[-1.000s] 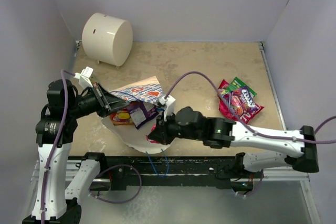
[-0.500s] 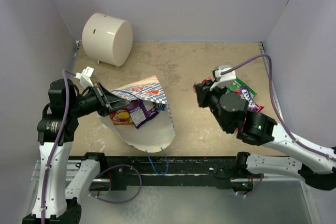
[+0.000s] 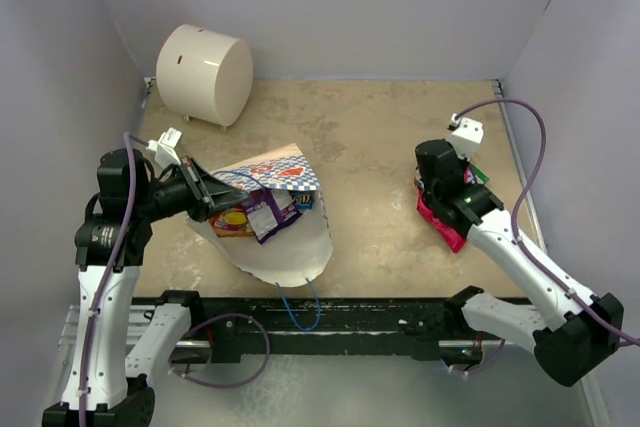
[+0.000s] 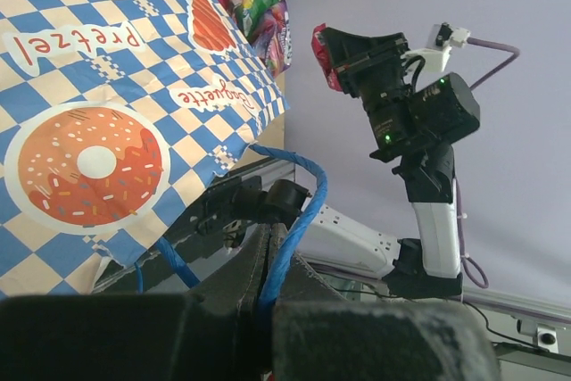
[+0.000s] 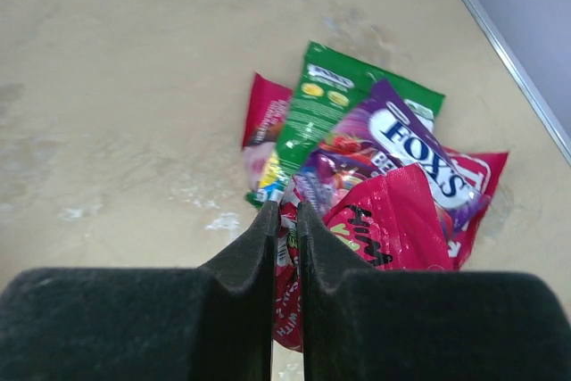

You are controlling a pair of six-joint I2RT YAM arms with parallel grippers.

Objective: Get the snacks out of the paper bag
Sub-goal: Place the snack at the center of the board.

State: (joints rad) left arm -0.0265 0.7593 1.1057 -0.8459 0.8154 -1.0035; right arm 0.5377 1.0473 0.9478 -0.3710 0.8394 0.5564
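Right gripper holds a red packet over a snack pile; left gripper holds the bag's cord.

The red packet is pinched by its edge between the right gripper's nearly closed fingers, at 3 o'clock on the table. It is just above the pile of green, purple and red packets, and whether it touches them is hard to tell. The bag, blue-and-white checked, lies on its side at 8 o'clock with its cream inside showing. A purple packet and an orange packet lie in its open mouth. The left gripper, at the bag's 9 o'clock, has its fingers pressed together on the blue cord. A cream cylinder sits at 11 o'clock.
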